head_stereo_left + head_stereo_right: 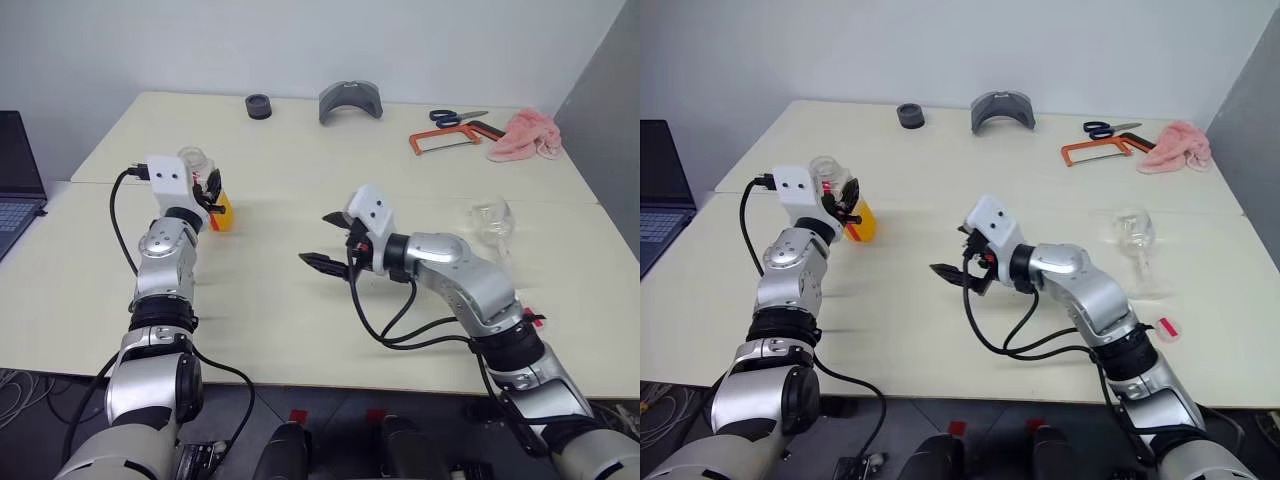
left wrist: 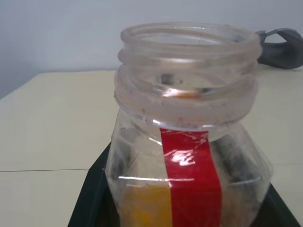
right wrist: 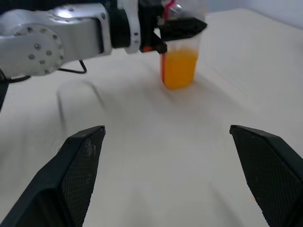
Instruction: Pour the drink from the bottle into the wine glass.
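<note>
The left gripper [image 1: 845, 205] is clamped on the bottle [image 1: 840, 205], holding it upright at the left of the head views, above the cream table [image 1: 300, 300]. The drink [image 3: 179, 67] — an orange liquid — fills the lower part of the bottle; the upper part is clear. The left wrist view shows what the head views do not resolve: the bottle's threaded neck is open, with no cap on it, and a red label stripe [image 2: 191, 184] runs vertically down the front wall, with the black fingers [image 2: 87, 208] visible behind the plastic on both sides.

The right gripper [image 1: 325, 262] stands at the middle of the head views, pointing toward the left of the frame, its two black fingers spread wide and holding nothing. The right wrist view confirms this — both fingers sit far apart at the lower corners, with bare table between them and the held bottle at upper centre.

The wine glass [image 1: 493, 222] lies on its side on the table at the right of the head views, beyond the right forearm and well apart from the bottle.

Along the far edge of the table lie a black ring [image 1: 258, 105], a grey curved part [image 1: 351, 100], blue-handled scissors [image 1: 455, 117], an orange-framed hacksaw [image 1: 445, 140] and a pink cloth [image 1: 525, 135]. A laptop [image 1: 15, 180] sits at the left edge.
</note>
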`<state>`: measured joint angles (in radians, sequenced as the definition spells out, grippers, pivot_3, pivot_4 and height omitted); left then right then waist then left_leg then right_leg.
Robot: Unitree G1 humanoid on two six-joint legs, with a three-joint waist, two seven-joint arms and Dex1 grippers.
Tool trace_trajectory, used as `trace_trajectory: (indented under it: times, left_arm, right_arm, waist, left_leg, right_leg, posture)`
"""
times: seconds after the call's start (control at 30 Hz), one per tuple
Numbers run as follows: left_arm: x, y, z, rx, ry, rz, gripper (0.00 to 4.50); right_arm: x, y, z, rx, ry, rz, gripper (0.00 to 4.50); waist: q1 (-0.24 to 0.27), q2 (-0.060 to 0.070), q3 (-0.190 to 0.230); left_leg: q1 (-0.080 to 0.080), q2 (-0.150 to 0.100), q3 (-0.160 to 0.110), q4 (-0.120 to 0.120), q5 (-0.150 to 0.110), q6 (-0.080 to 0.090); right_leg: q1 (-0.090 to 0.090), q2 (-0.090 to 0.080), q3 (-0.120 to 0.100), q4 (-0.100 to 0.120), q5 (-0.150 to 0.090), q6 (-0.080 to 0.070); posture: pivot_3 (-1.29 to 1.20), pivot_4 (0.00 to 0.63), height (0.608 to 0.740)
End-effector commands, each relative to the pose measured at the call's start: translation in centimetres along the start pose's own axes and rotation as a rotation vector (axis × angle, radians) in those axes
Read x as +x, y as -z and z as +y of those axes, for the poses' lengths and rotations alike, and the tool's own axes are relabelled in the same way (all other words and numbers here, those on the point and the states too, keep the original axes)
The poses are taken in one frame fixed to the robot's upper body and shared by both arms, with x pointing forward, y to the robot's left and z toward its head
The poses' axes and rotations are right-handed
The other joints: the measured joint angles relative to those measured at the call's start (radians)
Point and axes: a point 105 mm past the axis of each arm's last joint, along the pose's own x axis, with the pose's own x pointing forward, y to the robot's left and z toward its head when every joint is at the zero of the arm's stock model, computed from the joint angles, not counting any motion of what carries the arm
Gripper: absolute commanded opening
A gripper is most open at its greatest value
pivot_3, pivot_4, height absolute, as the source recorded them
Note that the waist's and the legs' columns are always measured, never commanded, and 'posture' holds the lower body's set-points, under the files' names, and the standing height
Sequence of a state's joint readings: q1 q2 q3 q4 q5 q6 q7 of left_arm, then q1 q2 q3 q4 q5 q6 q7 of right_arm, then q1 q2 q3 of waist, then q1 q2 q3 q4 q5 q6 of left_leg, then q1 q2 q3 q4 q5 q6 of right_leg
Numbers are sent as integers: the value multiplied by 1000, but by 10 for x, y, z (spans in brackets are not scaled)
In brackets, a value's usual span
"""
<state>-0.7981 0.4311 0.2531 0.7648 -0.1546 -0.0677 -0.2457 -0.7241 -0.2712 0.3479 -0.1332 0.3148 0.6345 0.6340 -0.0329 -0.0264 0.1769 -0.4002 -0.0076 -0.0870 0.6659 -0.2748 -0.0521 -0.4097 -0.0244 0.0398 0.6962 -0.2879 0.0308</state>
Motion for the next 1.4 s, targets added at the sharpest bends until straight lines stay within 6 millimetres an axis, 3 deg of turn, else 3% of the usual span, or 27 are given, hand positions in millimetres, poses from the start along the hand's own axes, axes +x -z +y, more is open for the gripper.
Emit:
trace_trajectory:
  times: [0.03, 0.17, 0.47, 1.0, 1.4]
  left_arm:
    - [4, -14, 8, 1, -44, -38, 1662]
    - [4, -6, 8, -14, -49, -8, 1662]
    - [4, -4, 5, -37, -21, 2, 4460]
    - [-13, 23, -5, 67, 43, 12, 4460]
    - [-31, 43, 3, 76, -9, 21, 4460]
  right_arm:
    - [5, -11, 3, -44, -20, -33, 4500]
    - [10, -14, 7, -44, -30, -44, 4500]
    - [12, -16, 9, -47, -30, -52, 4500]
    - [14, -5, 16, -2, -6, -50, 4500]
    - [-2, 9, 11, 39, 76, -42, 4500]
  waist:
    - [-1, 0, 0]
    - [-2, 0, 0]
    - [-3, 0, 0]
    - [-7, 0, 0]
    - [-6, 0, -1]
  left_leg:
    - [0, 0, 0, 0, 0, 0]
    - [1, 0, 1, 0, 0, 0]
    - [1, 0, 1, 0, 0, 0]
    - [1, 0, 1, -1, 0, 0]
    - [1, 0, 1, -1, -1, 3]
  right_leg:
    - [0, 0, 0, 0, 0, 0]
    - [0, 0, 0, 1, 0, 0]
    - [-1, 0, 0, 1, 0, 0]
    - [-1, 0, 0, 1, 0, 0]
    - [-1, 0, 1, 1, 0, 0]
  posture:
    - [0, 150, 740]
    - [0, 150, 740]
    - [0, 150, 740]
    - [0, 150, 740]
    - [0, 150, 740]
